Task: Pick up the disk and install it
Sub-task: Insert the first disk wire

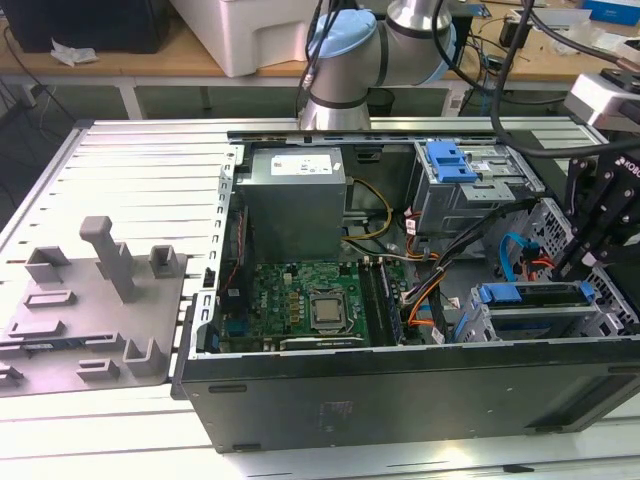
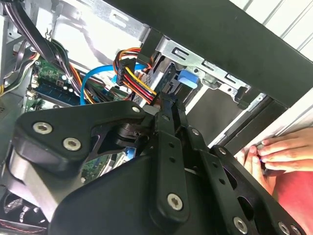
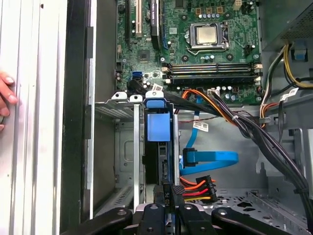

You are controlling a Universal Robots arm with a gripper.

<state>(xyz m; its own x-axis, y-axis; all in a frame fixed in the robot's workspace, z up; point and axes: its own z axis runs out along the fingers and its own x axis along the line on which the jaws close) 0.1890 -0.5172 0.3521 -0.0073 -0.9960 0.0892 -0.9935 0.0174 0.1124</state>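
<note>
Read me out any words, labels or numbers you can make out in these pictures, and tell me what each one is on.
Nothing reads clearly enough to quote.
Label on the power supply: too small to read.
White lettering on the black housing at the exterior view's right edge: cut off, unreadable.
Print on the motherboard: too small.
White tag on the blue cable: blurred.

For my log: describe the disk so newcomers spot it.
In the computer case, find the low drive cage at the exterior view's right. The disk sits slotted in it, blue-railed and on edge, unlike the blue latch atop the taller cage.
</note>
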